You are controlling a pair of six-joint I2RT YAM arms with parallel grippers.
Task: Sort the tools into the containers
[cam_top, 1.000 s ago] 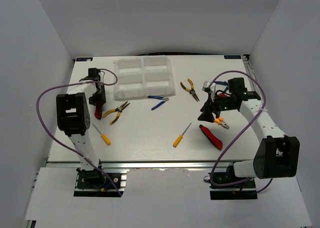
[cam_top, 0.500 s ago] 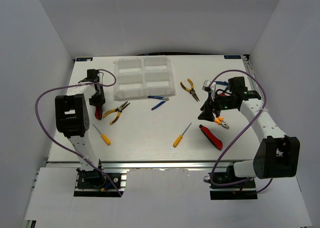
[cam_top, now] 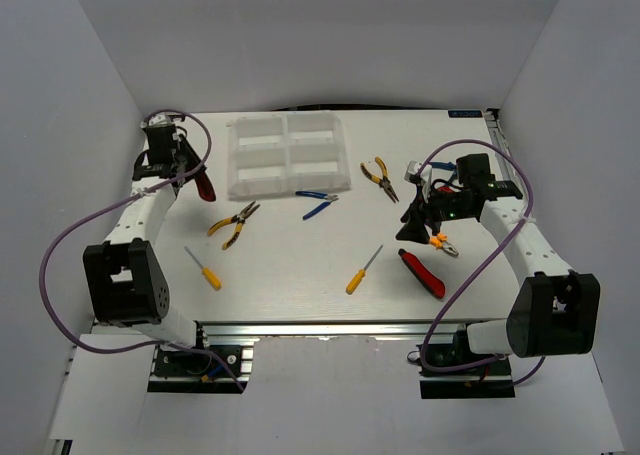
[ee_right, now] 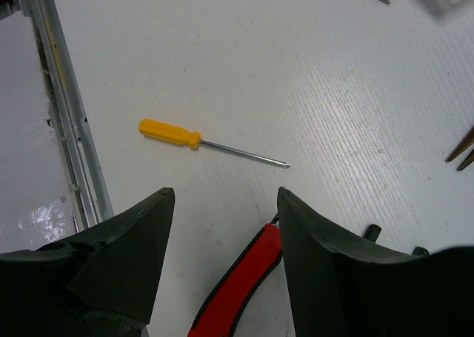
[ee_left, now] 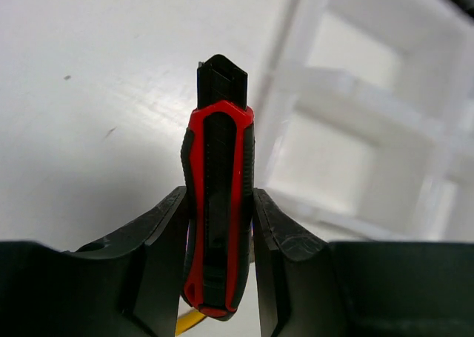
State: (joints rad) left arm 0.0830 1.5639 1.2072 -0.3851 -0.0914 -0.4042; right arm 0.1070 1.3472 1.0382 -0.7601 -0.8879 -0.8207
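Observation:
My left gripper (cam_top: 192,171) is shut on a red-and-black cutter (cam_top: 205,186), held off the table just left of the white compartment tray (cam_top: 288,155). In the left wrist view the cutter (ee_left: 218,204) stands clamped between the fingers (ee_left: 167,233), with the tray (ee_left: 355,129) to the right. My right gripper (cam_top: 412,230) is open; in the right wrist view (ee_right: 224,196) it hovers over a red knife (ee_right: 237,289). A yellow-handled screwdriver (ee_right: 174,133) lies beyond it.
On the table lie two yellow-handled pliers (cam_top: 233,222), blue-handled pliers (cam_top: 318,203), small orange pliers (cam_top: 443,243) by the right gripper, the red knife (cam_top: 422,273) and two screwdrivers (cam_top: 208,271) (cam_top: 363,270). The tray's compartments look empty.
My left arm has swung back and to the left, carrying the red-and-black cutter up off the table toward the tray's left side. The right arm has not moved.

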